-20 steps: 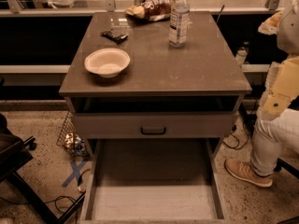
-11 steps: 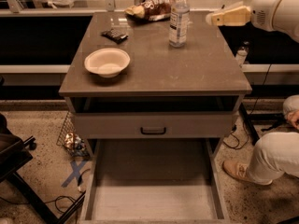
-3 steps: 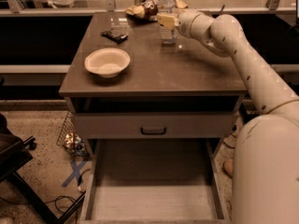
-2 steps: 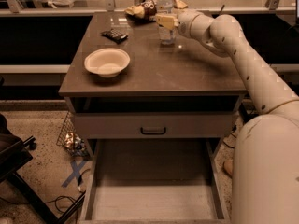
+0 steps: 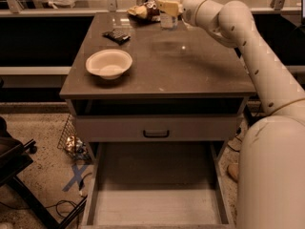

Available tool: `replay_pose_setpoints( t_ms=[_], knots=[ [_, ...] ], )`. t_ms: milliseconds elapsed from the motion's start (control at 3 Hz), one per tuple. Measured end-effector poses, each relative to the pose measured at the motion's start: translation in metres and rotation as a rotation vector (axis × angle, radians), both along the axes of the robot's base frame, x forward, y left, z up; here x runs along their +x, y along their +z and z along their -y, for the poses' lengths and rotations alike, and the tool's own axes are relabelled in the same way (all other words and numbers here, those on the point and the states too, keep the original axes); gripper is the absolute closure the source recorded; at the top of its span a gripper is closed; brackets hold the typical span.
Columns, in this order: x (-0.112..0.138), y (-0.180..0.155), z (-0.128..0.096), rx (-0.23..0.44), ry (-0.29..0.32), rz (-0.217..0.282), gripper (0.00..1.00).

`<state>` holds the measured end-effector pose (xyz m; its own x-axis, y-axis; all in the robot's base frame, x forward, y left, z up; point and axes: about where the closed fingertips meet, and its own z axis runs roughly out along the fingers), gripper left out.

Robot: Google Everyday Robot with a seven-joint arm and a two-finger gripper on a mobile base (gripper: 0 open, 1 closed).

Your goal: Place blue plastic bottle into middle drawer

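My gripper (image 5: 167, 6) is at the back of the tabletop, reaching in from the right. It is shut on the blue plastic bottle (image 5: 168, 21), a clear bottle held upright just above the table surface. The bottle's cap end runs out of the top of the view. The middle drawer (image 5: 157, 206) stands pulled open at the bottom of the view, low in front of the cabinet. Its pale floor holds nothing. The gripper and bottle are far behind and above it.
A white bowl (image 5: 108, 63) sits at the table's left. A small black object (image 5: 116, 36) and a brown-and-white snack bag (image 5: 143, 11) lie at the back. A shut drawer front (image 5: 156, 128) with a black handle sits above the open drawer. A black chair (image 5: 14, 166) stands at the left.
The arm swung in from the right and took hold of the bottle. Since a second ago the bottle has risen off the tabletop in the gripper.
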<state>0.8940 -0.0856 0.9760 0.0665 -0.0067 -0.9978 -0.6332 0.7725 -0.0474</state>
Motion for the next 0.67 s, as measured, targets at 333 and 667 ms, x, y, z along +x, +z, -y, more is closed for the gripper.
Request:
replay_pose_setpoints(
  t_ms=[333,667],
  knots=[
    [-0.045,0.045,0.009,0.011,0.02,0.09,1.0],
    [-0.105,0.067,0.023,0.002,0.015,0.133,1.0]
  ],
)
